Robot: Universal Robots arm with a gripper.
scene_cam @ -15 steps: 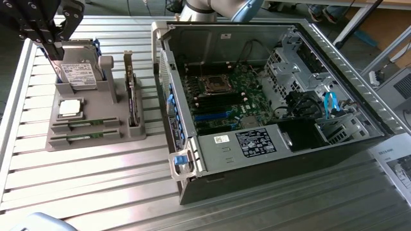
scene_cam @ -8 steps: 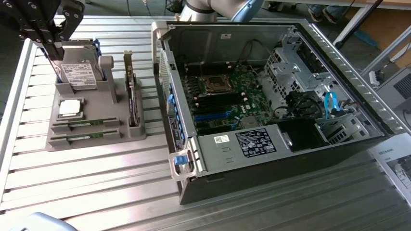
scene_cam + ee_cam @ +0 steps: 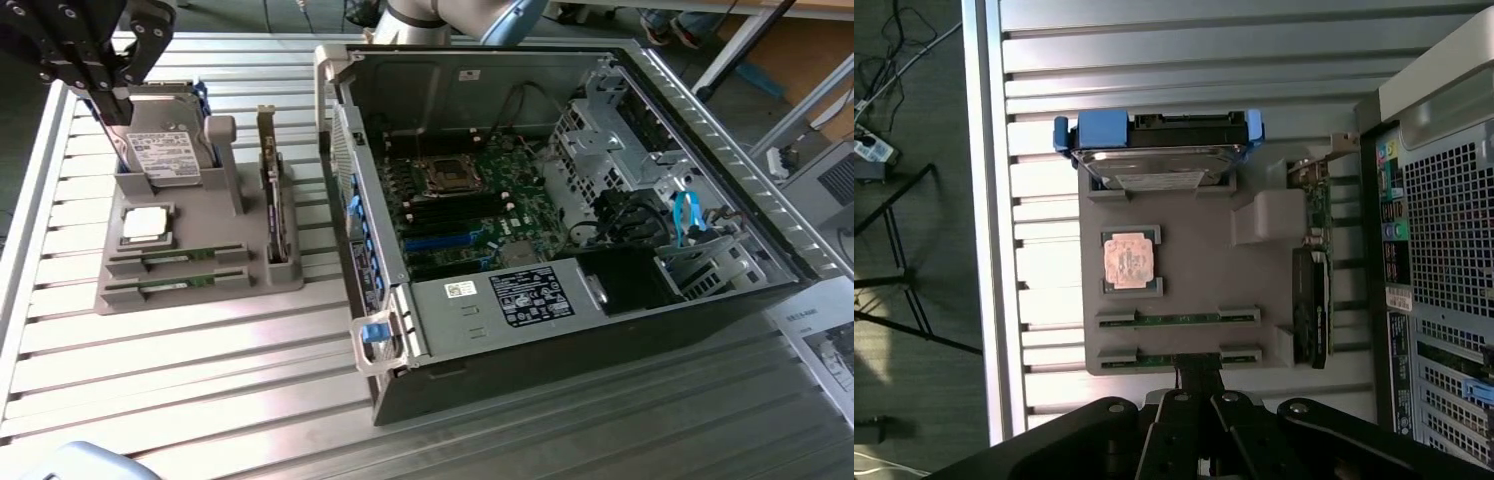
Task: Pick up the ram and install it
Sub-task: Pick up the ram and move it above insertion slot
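The claw [image 3: 1199, 372] was held closed and empty above the gray tray [image 3: 207, 238], where two ram sticks [image 3: 174, 262] were seated in slots.

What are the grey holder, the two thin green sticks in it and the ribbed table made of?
The grey holder looks like matte plastic, perhaps printed: uniform grey, blocky shapes. The green sticks seem circuit board, green-coated with darker parts; the base material is unclear. The table is probably aluminium: pale silver ribbed slats with a soft sheen.

ram [image 3: 1179, 317], slim green stick, on edge in holder [image 3: 1199, 265]
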